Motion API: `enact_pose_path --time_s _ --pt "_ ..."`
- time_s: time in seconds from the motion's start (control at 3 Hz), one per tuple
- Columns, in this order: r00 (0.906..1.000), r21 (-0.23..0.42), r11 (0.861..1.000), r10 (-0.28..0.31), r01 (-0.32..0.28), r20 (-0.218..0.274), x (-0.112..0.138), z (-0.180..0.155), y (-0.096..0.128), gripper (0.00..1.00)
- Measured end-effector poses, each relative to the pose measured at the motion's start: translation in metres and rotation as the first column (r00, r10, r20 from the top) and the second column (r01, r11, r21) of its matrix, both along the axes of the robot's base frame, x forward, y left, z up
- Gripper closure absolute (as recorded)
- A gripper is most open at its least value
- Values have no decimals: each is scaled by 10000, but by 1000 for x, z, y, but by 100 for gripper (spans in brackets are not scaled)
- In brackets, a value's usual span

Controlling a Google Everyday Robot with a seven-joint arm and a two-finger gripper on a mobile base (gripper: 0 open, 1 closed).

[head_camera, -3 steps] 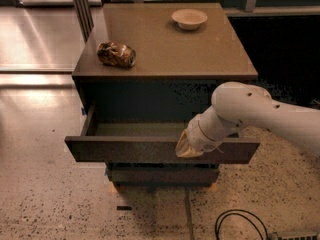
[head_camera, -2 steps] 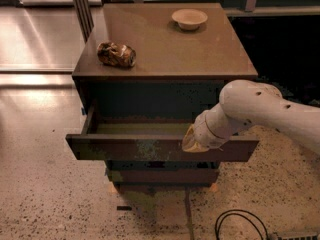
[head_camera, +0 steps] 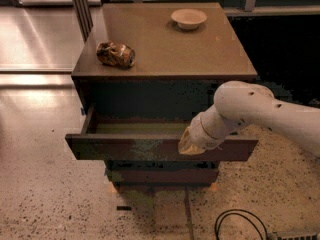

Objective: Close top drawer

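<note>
The top drawer (head_camera: 135, 149) of a brown cabinet stands pulled out. Its long dark front panel has greenish scuffs near the middle, and a strip of its inner floor (head_camera: 140, 128) shows behind it. My white arm reaches in from the right. Its gripper (head_camera: 187, 145) sits against the front panel, right of the middle, at the panel's upper edge. The wrist hides most of the gripper.
On the cabinet top (head_camera: 165, 44) lie a crumpled brown can (head_camera: 115, 54) at the left and a pale bowl (head_camera: 188, 18) at the back. Lower drawer fronts (head_camera: 160, 176) sit under the open drawer. A black cable (head_camera: 240, 224) loops on the speckled floor at the front right.
The arm and gripper have stayed pressed on the front panel. The drawer has slid in a little toward the cabinet.
</note>
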State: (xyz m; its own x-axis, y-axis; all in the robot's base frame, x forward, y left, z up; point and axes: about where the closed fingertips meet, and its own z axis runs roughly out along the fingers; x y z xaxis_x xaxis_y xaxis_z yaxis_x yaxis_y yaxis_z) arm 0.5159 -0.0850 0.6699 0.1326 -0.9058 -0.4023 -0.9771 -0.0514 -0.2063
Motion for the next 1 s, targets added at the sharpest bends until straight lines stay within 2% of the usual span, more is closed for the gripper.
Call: enact_pose_path --time_s 0.33,1.0 --pt "9999 -237 9997 -105 105 -7 23 0 -6 100" --pt "10000 -405 9992 -4 1 -66 27 -9 -4 100"
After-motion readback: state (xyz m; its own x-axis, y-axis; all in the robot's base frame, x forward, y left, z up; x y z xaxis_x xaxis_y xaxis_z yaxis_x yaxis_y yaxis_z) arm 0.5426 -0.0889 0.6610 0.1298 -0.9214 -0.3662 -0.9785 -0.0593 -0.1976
